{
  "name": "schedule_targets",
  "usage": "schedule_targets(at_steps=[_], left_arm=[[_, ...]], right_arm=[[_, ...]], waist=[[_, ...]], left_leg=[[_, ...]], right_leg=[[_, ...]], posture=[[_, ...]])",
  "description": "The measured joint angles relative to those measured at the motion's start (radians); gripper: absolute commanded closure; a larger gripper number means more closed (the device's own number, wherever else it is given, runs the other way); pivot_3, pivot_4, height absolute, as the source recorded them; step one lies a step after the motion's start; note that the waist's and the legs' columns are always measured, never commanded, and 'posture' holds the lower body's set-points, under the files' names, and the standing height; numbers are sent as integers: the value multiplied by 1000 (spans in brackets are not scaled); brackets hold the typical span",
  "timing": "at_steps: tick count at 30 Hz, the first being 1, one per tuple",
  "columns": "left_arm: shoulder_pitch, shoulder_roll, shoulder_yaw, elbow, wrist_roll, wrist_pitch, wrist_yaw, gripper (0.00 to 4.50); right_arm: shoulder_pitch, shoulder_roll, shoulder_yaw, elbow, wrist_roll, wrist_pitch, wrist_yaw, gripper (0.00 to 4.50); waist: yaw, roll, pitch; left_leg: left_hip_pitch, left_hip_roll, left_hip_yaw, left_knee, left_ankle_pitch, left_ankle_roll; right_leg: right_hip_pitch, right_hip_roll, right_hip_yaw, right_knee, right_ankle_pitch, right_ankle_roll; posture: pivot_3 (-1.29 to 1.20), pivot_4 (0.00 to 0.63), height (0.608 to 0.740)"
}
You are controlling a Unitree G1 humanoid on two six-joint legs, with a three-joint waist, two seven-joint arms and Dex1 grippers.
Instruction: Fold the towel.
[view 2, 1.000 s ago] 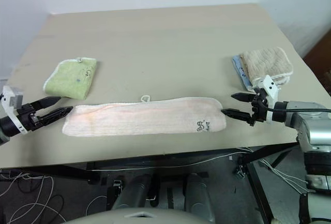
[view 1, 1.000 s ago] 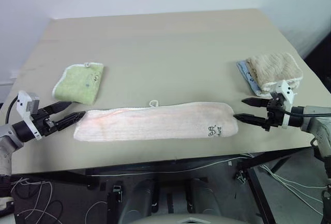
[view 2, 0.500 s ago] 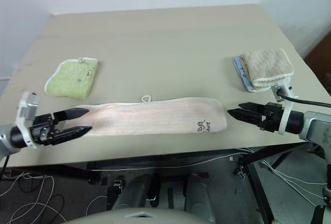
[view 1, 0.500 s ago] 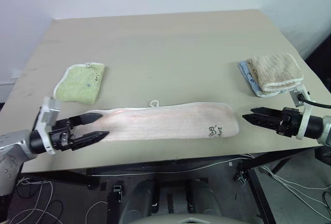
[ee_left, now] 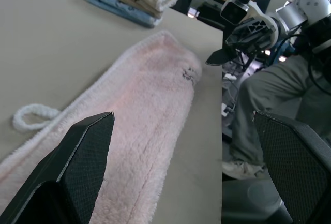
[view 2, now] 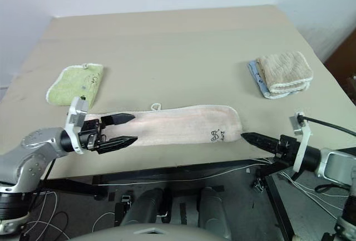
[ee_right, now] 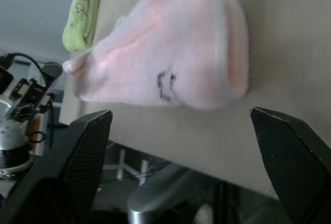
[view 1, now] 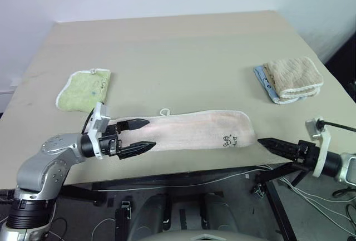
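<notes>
The towel point(view 1: 189, 129) is long and pale pink and lies flat along the table's front edge, with its small white loop point(view 1: 165, 111) on the far side and a dark mark point(view 1: 228, 139) near its right end. My left gripper point(view 1: 151, 134) points right over the towel's left end and hides that end. It is open, and in the left wrist view the pink terry point(ee_left: 155, 105) lies between its fingers. My right gripper point(view 1: 261, 141) is open too, just off the towel's right end at the table edge, and the right wrist view shows the towel point(ee_right: 176, 58) ahead of it.
A folded light green towel point(view 1: 83, 89) lies at the left of the tan table point(view 1: 183, 52). A folded beige towel point(view 1: 292, 77) rests on a blue cloth at the right. Cables hang below the front edge.
My left gripper has swept right from beyond the towel's left end to over it. My right gripper has drawn back toward the table's front edge and rolled, so its fingers now show edge-on.
</notes>
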Motion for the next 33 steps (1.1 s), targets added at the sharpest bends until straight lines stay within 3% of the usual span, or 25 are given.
schedule_targets(at_steps=[8, 22, 26, 33], left_arm=[[-33, -14, -33, 45, 48, -46, -12, 2], [-26, -27, -38, 50, 63, -77, -11, 2], [4, -26, -30, 81, 81, -111, -21, 0], [13, -26, -30, 140, 105, -171, -49, 0]], right_arm=[[6, 92, -13, 27, 66, 1, -148, 24], [-188, 271, -16, 148, 165, 1, -418, 24], [-191, 280, -15, 149, 211, 0, -487, 905], [-151, 250, -20, 166, 316, -37, -581, 3424]], waist=[[-4, -2, -1], [-4, -3, -2], [-2, -3, -2], [-3, -3, -2]], left_leg=[[2, 0, 0, 0, 0, 0], [7, 1, 0, -2, 0, 0], [6, 0, 0, -3, -1, 1], [5, 1, 0, -5, -1, 1]], right_leg=[[2, 0, 0, 0, 0, 0], [5, 0, 0, -2, -1, 0], [4, 0, 0, -3, -1, 0], [4, 0, 0, -4, -1, 0]], posture=[[0, 150, 740], [0, 150, 740], [0, 150, 740], [0, 150, 740]])
